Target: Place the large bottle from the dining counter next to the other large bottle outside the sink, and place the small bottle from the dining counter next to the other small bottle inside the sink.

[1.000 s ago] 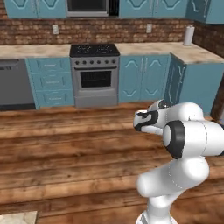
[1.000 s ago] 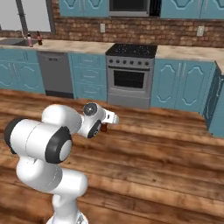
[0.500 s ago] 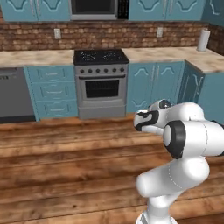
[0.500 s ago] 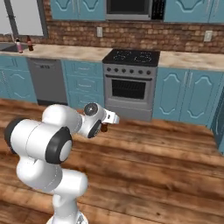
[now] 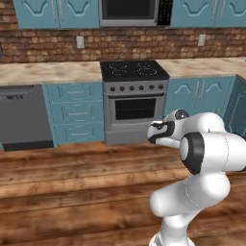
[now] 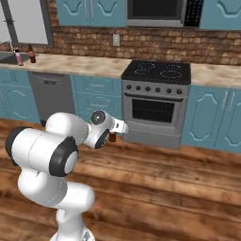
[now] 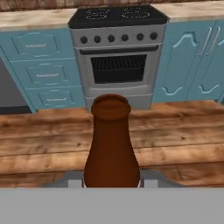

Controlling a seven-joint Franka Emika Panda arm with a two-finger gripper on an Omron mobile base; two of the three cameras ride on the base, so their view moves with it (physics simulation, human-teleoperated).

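Observation:
My gripper [image 7: 112, 180] is shut on the small bottle [image 7: 111, 144], a short dark brown bottle with a narrow neck that stands upright between the fingers. In the right base view the gripper [image 6: 113, 136] holds the small bottle [image 6: 112, 138] low in front of the arm, above the wooden floor. The hand [image 5: 157, 132] is folded close to the arm. Far left on the wall counter lies the sink [image 6: 5, 57]. Beside it stand the pink large bottle [image 6: 19, 57] and the other large bottle [image 6: 32, 53], dark with a red label. The dining counter and the other small bottle are out of view.
A steel stove [image 5: 133, 98] with a black cooktop stands straight ahead among teal cabinets [image 5: 72, 115]. A dishwasher [image 5: 23, 115] is to its left. Wooden floor [image 5: 72, 182] lies between me and the cabinets. A microwave [image 6: 160, 12] hangs above the stove.
The whole scene has grown larger in both base views, so the camera has moved. The arm keeps its pose with the small bottle held.

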